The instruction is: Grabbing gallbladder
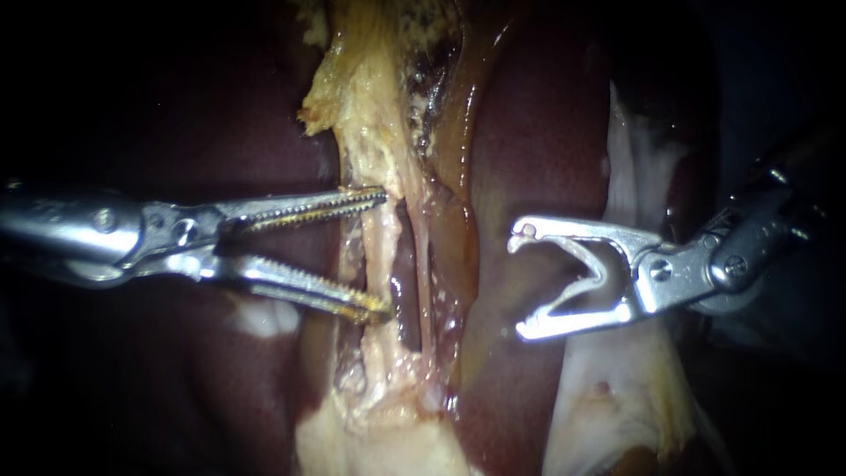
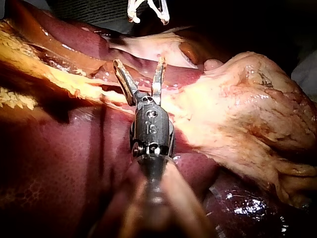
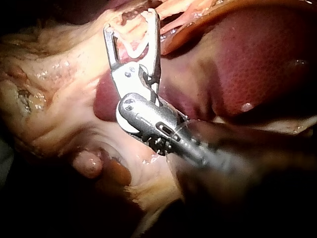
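A pale yellow strand of tissue (image 1: 379, 251) runs down from the yellow tissue at the top, which looks like the gallbladder (image 2: 247, 109), into a pale fatty mass. A thinner strand (image 1: 425, 264) lies just to its right, with a dark gap between them. My left instrument (image 1: 383, 251) has its serrated jaws open, both tips reaching the yellow strand without gripping it; the same shows in the left wrist view (image 2: 138, 62). My right instrument (image 1: 522, 282) hovers over the liver, apart from the strands. Its jaws stand wide and carry a white clip (image 1: 586, 278) seated between them (image 3: 131, 25).
Dark red liver (image 1: 538, 159) lies on both sides of the strands. An amber, glossy fold (image 1: 458, 220) runs beside the thinner strand. White membranous tissue (image 1: 634, 176) lies under my right instrument's shaft.
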Robot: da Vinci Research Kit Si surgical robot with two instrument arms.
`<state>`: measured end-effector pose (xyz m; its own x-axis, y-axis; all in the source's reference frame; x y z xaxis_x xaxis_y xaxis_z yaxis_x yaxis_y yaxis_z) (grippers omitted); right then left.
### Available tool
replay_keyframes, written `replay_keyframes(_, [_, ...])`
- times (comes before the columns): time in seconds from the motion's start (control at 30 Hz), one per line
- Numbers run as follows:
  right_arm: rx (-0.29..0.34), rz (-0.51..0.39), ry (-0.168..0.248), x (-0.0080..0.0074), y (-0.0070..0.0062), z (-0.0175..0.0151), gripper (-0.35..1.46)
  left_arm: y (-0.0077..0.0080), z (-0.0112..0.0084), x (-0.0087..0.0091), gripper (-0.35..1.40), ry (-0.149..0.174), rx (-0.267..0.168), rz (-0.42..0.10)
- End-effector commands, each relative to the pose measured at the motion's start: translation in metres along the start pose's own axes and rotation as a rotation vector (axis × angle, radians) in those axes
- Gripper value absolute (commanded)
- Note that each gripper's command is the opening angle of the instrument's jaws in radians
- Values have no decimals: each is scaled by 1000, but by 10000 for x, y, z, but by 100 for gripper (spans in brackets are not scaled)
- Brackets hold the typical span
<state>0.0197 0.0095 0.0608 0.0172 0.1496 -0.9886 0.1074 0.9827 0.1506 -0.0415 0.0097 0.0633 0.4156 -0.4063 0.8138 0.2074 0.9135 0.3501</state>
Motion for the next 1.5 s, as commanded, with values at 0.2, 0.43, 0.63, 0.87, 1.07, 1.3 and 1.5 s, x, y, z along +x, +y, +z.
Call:
replay_keyframes(0.2, [0, 0, 0, 0, 0, 0, 56, 6, -11, -10, 67, 3, -40, -18])
replay_keyframes(0.43, [0, 0, 0, 0, 0, 0, 56, 34, -50, -49, 69, -34, -110, -57])
replay_keyframes(0.63, [0, 0, 0, 0, 0, 0, 56, 62, -74, -73, 69, -57, -164, -92])
replay_keyframes(0.87, [0, 0, 0, 0, -1, 0, 56, 80, -71, -69, 71, -58, -205, -110])
replay_keyframes(1.07, [1, 0, 1, 0, -1, 0, 56, 97, -63, -51, 69, -52, -230, -117])
replay_keyframes(1.3, [0, 0, 0, 0, -1, 1, 56, 106, -50, -30, 64, -65, -226, -199])
replay_keyframes(1.5, [1, 0, 0, 0, -1, 1, 56, 109, -38, -11, 61, -58, -205, -279])
